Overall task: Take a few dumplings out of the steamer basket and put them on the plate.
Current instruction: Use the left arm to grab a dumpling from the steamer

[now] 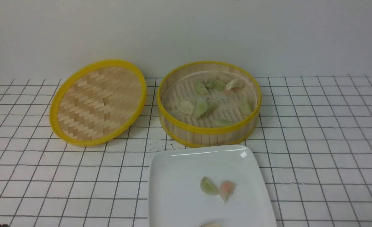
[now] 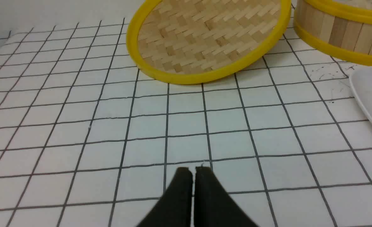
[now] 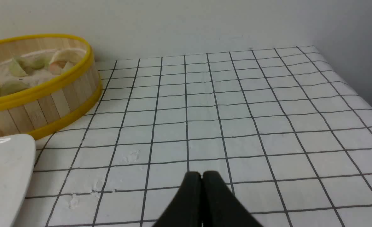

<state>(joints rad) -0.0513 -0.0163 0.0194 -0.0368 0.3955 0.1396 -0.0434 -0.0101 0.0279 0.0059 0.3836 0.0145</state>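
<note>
The round bamboo steamer basket [image 1: 209,130] stands at the back centre and holds several pale green and whitish dumplings [image 1: 201,107]. In front of it lies the white square plate [image 1: 179,164], with a green dumpling [image 1: 208,186] and a pinkish-orange dumpling [image 1: 227,189] side by side on it; a third pale one [image 1: 210,225] peeks in at the frame's bottom edge. Neither arm shows in the front view. My left gripper [image 2: 193,170] is shut and empty over bare grid cloth, near the lid. My right gripper [image 3: 201,174] is shut and empty over cloth to the right of the basket [image 3: 47,104] and plate [image 3: 6,170].
The flat woven lid [image 1: 98,101] with a yellow rim leans tilted to the left of the basket, also in the left wrist view as the lid [image 2: 205,41]. A white wall runs along the back. The gridded cloth's right edge drops off at the far right [image 3: 362,94].
</note>
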